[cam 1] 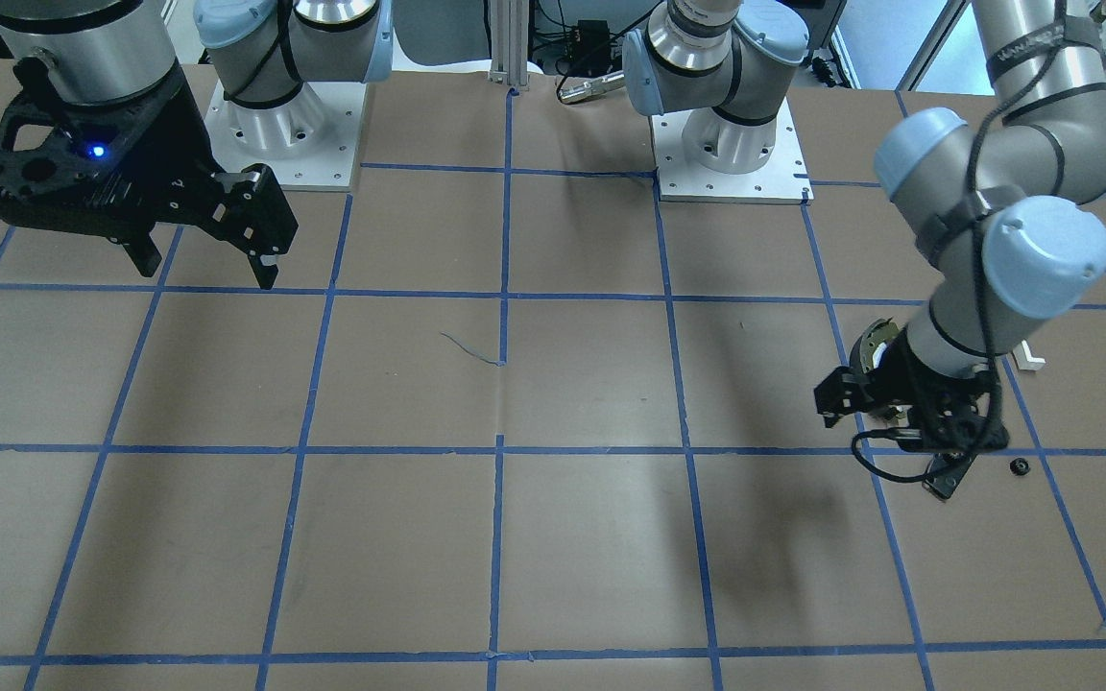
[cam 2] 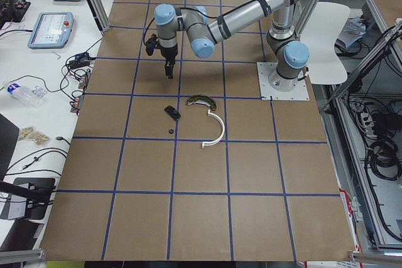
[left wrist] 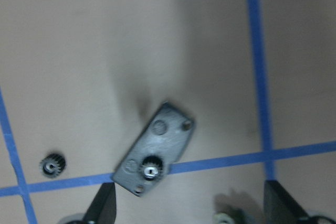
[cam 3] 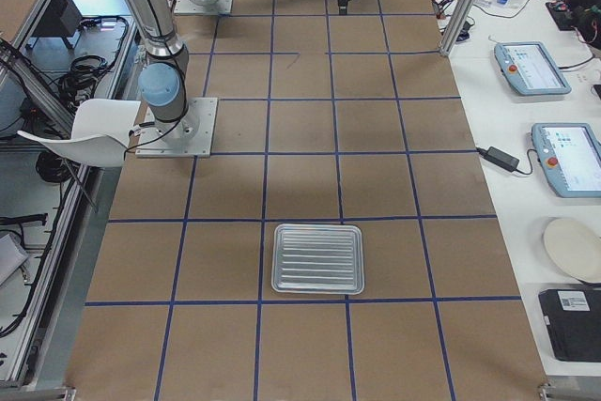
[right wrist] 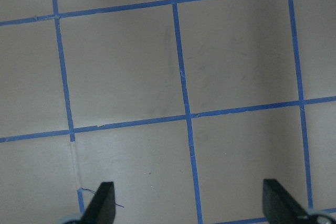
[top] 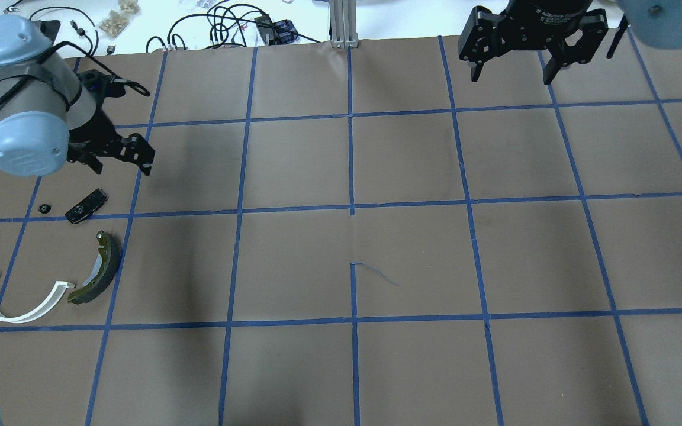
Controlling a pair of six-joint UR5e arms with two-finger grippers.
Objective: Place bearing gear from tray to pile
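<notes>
The bearing gear [top: 44, 207], a small black toothed wheel, lies on the table beside the black flat plate [top: 86, 206], apart from it. Both show in the left wrist view, the gear [left wrist: 52, 164] and the plate [left wrist: 154, 149]. The plate carries a second small gear [left wrist: 151, 167]. The pile also holds the olive brake shoe [top: 97, 269] and the white arc [top: 21, 296]. My left gripper [top: 117, 160] hangs open and empty above the plate. My right gripper [top: 515, 74] is open and empty, high over the far right. The tray [cam 3: 317, 258] is empty.
Blue tape lines divide the brown table into squares. The two arm bases [cam 1: 735, 144] stand at the robot's edge of the table. Cables and tablets lie on the white bench [cam 2: 56, 29] on the operators' side. A short scratch mark [top: 376, 272] marks the table's middle.
</notes>
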